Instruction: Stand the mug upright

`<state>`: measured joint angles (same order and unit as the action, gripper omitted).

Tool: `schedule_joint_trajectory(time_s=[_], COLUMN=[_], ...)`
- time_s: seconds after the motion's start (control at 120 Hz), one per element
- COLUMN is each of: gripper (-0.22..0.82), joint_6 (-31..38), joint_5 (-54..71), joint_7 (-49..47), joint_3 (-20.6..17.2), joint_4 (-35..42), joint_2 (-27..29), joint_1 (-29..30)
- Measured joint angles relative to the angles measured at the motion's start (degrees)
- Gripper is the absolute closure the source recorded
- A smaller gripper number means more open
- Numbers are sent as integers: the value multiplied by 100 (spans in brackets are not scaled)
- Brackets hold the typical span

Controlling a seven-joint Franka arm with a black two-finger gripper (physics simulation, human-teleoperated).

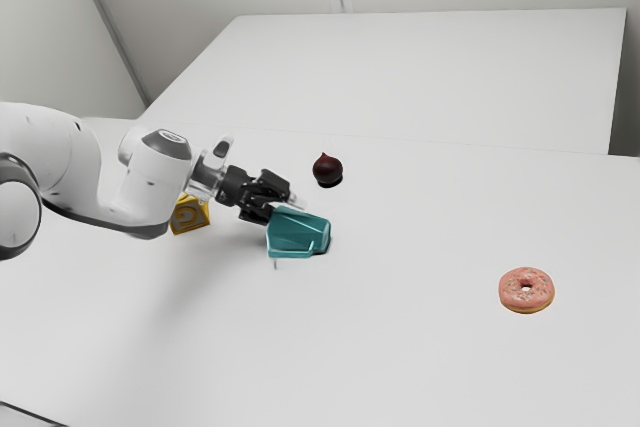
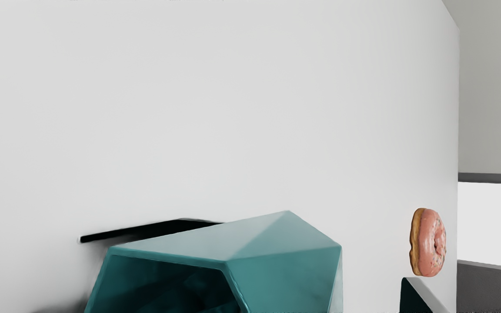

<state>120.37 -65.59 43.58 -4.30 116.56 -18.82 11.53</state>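
Note:
The teal faceted mug (image 1: pixel 297 233) lies on its side on the white table in the exterior view. My black gripper (image 1: pixel 266 197) is right at it, on the side toward the arm, overlapping its upper left edge in that view. In the wrist view the mug (image 2: pixel 283 271) is low in the picture, its dark hollow opening partly visible and its lower part cut off. Whether the gripper holds the mug is not clear from either view.
A pink frosted donut (image 1: pixel 526 290) lies toward the exterior view's right. A dark red, onion-shaped object (image 1: pixel 327 170) sits behind the mug, and a yellow block (image 1: pixel 189 215) stands below the arm's wrist. The white table (image 1: pixel 420 357) extends around them.

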Motion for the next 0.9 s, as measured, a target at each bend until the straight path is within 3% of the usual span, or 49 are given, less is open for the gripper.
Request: schedule_joint_trajectory(time_s=[0.142, 0.25, 0.467, 0.9], gripper=[56, 66, 74, 78], joint_6=[-13, -15, -11, -108], joint_5=[-24, -27, -16, 562], joint_7=[196, 315, 471, 441], joint_3=[0, 0, -9, -4], joint_4=[0, 0, 64, 188], joint_2=[5, 8, 159, 1036], joint_1=[-5, -12, -42, -195])
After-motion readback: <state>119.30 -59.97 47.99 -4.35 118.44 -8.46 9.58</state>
